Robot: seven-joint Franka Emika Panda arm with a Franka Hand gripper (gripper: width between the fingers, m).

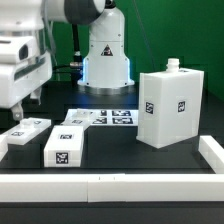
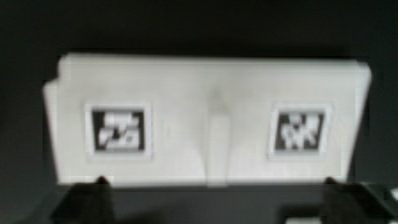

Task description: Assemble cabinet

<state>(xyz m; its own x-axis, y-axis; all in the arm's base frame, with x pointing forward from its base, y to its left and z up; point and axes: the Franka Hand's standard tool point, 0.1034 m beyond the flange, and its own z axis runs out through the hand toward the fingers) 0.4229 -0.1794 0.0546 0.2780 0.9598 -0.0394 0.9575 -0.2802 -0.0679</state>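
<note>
This is a chunky white glossy robot arm [image 1: 104,45] with smooth rounded shells, a black band at the joint up top, and a bluish-white glow around its flared base. The boxy white gripper [image 1: 24,106] has dark grey-black sections on its underside. In the wrist view its fingertips [image 2: 93,190] are just two dark, blurry stubs, way too fuzzy for any detail.
</note>
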